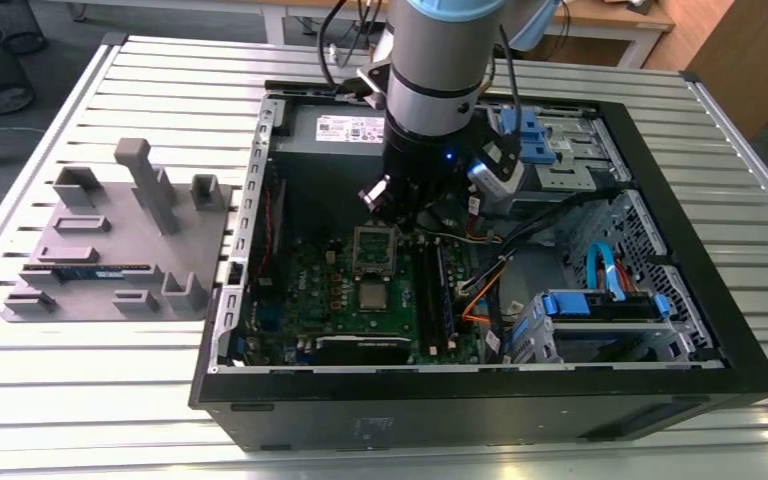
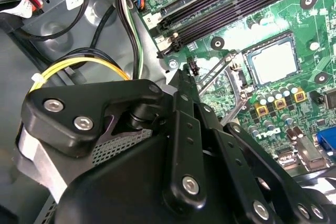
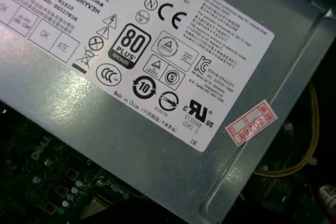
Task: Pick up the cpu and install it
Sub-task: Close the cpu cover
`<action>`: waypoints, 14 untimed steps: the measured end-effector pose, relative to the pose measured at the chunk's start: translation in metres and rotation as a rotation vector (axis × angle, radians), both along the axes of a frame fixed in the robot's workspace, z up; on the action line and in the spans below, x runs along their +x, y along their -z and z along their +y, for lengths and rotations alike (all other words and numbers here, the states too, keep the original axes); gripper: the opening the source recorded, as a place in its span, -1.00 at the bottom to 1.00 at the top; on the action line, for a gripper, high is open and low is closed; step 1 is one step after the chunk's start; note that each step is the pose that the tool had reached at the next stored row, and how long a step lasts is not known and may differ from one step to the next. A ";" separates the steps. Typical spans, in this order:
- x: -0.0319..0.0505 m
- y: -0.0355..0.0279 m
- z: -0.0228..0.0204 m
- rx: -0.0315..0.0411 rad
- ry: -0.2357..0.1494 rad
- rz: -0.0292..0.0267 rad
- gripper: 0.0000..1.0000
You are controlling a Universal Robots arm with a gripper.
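a slatted table (image 1: 91, 380) carries an open computer case (image 1: 491, 420), with the arm (image 1: 444, 60) lowered inside it over the motherboard (image 2: 294, 3). the gripper (image 1: 404, 205) hangs by the raised socket frame (image 1: 375, 248); it is closed and holding nothing. the cpu (image 2: 273, 61) sits in its socket, uncovered, just beyond the frame.

The arm (image 1: 448, 60) was cut off at the exterior view's edge. In the second wrist view, much of the motherboard (image 2: 310, 24) was hidden behind the gripper (image 2: 184, 85). In the first wrist view, the power supply (image 3: 105, 129) was cropped and the components (image 3: 58, 182) beside it were blurred.
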State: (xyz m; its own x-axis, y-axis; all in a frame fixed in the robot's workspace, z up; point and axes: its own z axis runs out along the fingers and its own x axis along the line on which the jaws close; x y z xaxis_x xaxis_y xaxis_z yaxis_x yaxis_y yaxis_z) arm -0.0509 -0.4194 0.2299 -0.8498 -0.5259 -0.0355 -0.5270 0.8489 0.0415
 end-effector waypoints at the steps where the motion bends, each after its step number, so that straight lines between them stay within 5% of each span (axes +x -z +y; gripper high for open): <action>1: 0.0000 -0.0008 0.0000 0.0006 0.000 0.0000 -0.79; 8: -0.0003 -0.0018 0.0000 0.0011 -0.002 0.0000 -0.79; 14: 0.0019 0.0043 0.0023 0.0012 -0.004 0.0000 -0.79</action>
State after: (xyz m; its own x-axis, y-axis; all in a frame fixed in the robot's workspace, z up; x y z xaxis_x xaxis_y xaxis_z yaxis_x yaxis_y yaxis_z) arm -0.0490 -0.4172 0.2256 -0.8479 -0.5289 -0.0362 -0.5301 0.8469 0.0425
